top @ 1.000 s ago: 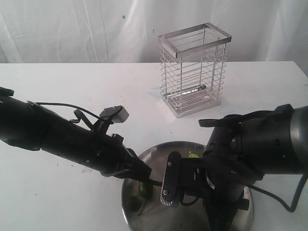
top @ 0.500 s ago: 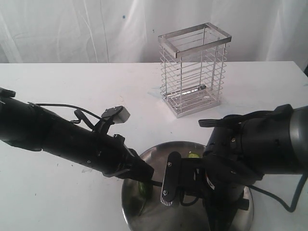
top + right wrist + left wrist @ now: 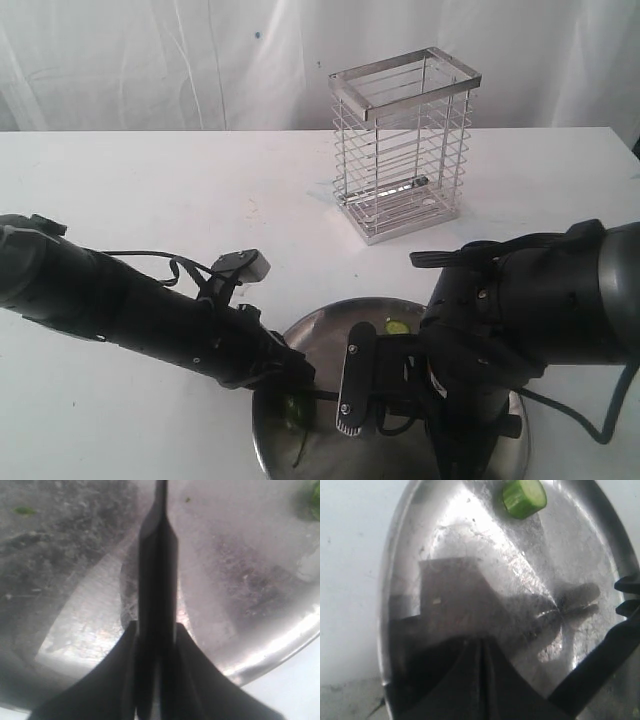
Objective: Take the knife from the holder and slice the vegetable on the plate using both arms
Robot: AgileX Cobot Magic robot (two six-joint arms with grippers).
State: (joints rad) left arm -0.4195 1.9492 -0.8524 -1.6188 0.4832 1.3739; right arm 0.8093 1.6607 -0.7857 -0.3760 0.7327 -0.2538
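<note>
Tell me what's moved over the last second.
The left arm sank lower, its shut left gripper dropping toward the vegetable on the plate. The right gripper stays clamped on the knife; the holder is unmoved.

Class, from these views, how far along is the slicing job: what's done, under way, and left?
Done: the holder stands empty; one slice lies on the plate. Under way: the right end effector grips the knife. Remaining: the vegetable seems to need more cuts.
</note>
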